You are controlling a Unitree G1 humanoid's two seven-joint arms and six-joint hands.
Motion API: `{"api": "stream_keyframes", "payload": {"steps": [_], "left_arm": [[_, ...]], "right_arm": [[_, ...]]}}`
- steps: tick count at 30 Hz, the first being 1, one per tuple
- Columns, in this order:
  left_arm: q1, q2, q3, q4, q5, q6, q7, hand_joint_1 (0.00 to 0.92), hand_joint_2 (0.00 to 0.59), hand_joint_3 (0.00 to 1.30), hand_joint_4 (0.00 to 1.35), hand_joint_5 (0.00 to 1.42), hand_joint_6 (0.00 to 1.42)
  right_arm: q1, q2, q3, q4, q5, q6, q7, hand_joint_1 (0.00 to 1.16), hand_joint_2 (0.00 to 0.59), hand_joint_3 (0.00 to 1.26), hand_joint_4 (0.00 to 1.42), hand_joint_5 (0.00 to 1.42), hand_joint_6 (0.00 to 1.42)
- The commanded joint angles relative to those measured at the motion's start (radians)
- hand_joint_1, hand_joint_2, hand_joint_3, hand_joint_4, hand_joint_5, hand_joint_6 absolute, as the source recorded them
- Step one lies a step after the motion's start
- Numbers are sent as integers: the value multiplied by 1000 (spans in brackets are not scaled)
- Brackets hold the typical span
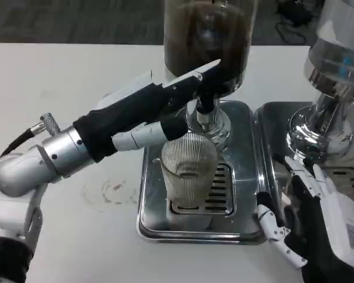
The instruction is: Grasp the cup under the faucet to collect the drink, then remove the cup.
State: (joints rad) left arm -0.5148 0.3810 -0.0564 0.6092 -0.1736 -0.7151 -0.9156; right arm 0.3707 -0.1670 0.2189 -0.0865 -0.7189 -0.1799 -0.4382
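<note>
The white table (59, 76) carries a steel drip tray (150, 221) beneath a drink dispenser (206, 35) filled with dark liquid; a second dispenser (336, 65) stands to its right. The left hand (159, 103) reaches up to the black faucet lever (205, 97), fingers extended against it, holding nothing I can make out. The right hand (298, 227) waits beside the tray, fingers spread and empty. The ribbed clear cup (189, 177) stands upright on the tray grate (221, 194), directly under the spout, apparently ungripped. Risk: with nobody steadying it, the pour or a brushing thumb could tip the cup, or it could overflow if the lever is held too long.
</note>
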Motion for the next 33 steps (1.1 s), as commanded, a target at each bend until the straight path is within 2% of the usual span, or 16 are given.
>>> {"api": "stream_keyframes", "payload": {"steps": [1,13,33], "left_arm": [[2,28,-33,39,74,-27,4,0,38,48,0,88,90],[-19,69,-94,108,226,-187,143,0,36,49,0,67,90],[-36,106,-161,148,331,-291,298,0,39,39,0,44,75]], "right_arm": [[0,-2,-5,-12,9,-10,-8,291,444,178,142,38,15],[0,-5,-13,-14,20,-12,-5,287,447,178,142,39,15],[28,-5,-21,-41,28,-14,-6,267,441,158,142,39,15]]}}
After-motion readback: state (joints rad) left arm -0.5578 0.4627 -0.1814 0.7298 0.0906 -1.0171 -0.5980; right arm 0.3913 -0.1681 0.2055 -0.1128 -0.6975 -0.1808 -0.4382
